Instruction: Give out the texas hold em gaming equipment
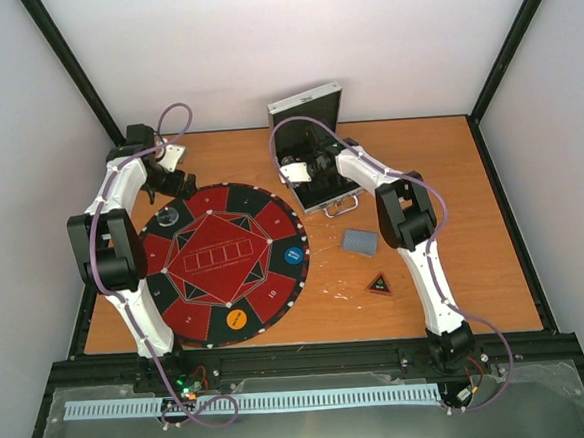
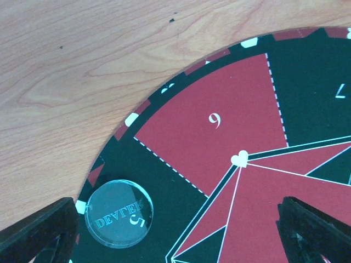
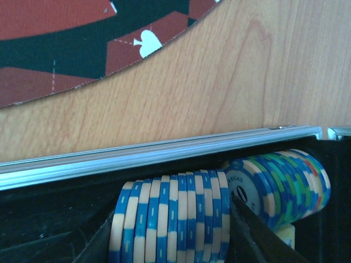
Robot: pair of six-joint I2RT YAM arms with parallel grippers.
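Note:
My right gripper (image 1: 296,171) reaches into the open silver case (image 1: 309,105). In the right wrist view its jaws (image 3: 173,241) are closed on a row of blue-and-cream poker chips (image 3: 170,216) standing on edge. More blue and green chips (image 3: 285,186) lean to their right. My left gripper (image 1: 168,188) hovers open and empty over the mat's far left rim. A clear dealer disc (image 2: 119,213) lies by its left finger (image 2: 38,233). A blue disc (image 1: 291,254), a yellow disc (image 1: 236,318), grey-backed cards (image 1: 360,241) and a triangle marker (image 1: 379,286) lie below.
The round red-and-black mat (image 1: 218,234) covers the left half of the wooden table. The case's lid stands upright at the back centre. Black frame posts and white walls enclose the table on three sides.

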